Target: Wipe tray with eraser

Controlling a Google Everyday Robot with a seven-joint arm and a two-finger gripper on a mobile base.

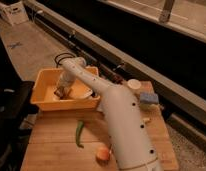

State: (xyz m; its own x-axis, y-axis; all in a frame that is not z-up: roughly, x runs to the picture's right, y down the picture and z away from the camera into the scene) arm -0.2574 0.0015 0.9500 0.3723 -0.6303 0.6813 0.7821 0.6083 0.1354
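Note:
The yellow-orange tray (46, 102) sits on the far left part of the wooden table. My white arm reaches from the lower right over the table and bends down into the tray. My gripper (61, 91) is down inside the tray near its middle. A small dark brownish eraser (59, 93) is at the gripper's tip, against the tray floor. A white flat piece (81, 94) lies in the tray just right of the gripper.
A green chili pepper (79, 134) lies on the wooden table (51, 150) in front of the tray. An orange piece (102, 154) sits near the front. A blue-topped white block (148, 100) and a white cup (133, 85) stand at the right. A black cable (63, 57) lies behind the tray.

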